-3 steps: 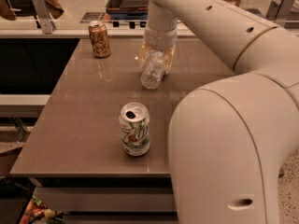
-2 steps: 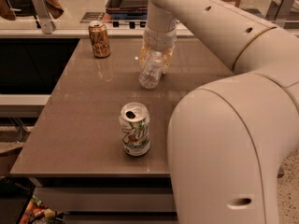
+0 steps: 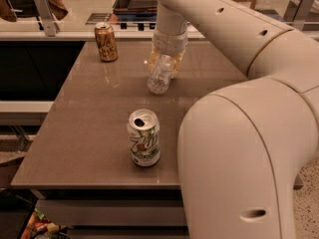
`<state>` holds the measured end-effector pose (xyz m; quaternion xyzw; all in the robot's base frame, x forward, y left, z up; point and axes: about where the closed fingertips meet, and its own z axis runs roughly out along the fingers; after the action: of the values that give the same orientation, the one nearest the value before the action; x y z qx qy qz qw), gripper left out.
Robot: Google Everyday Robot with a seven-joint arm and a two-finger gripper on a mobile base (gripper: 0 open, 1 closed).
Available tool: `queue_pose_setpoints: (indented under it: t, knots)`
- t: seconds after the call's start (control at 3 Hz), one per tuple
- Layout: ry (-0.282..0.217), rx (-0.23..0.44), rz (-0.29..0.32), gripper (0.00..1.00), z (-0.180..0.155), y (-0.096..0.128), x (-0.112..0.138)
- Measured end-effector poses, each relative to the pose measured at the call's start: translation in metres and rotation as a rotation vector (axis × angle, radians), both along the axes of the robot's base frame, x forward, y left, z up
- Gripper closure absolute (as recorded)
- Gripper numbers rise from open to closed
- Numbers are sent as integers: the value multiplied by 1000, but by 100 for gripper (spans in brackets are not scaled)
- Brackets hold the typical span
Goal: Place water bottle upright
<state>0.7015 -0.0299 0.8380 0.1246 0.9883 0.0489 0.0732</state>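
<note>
The water bottle (image 3: 160, 75) is clear ribbed plastic. It hangs tilted over the far middle of the brown table (image 3: 89, 133), its base toward me and its cap end hidden. My gripper (image 3: 164, 63) reaches down from above and is shut on the bottle's upper part. I cannot tell whether the base touches the table.
A white-green soda can (image 3: 144, 137) stands upright near the table's front edge. A gold-brown soda can (image 3: 106, 42) stands at the far left. My large white arm (image 3: 249, 133) covers the right side. A counter edge runs behind the table.
The gripper and the bottle have shifted slightly left. The bottle stays tilted. The cans have not moved.
</note>
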Motion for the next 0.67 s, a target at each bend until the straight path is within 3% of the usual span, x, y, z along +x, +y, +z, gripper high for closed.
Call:
queue_pose_setpoints:
  t: [0.67]
  knots:
    - [-8, 6, 0, 100, 1, -1, 0]
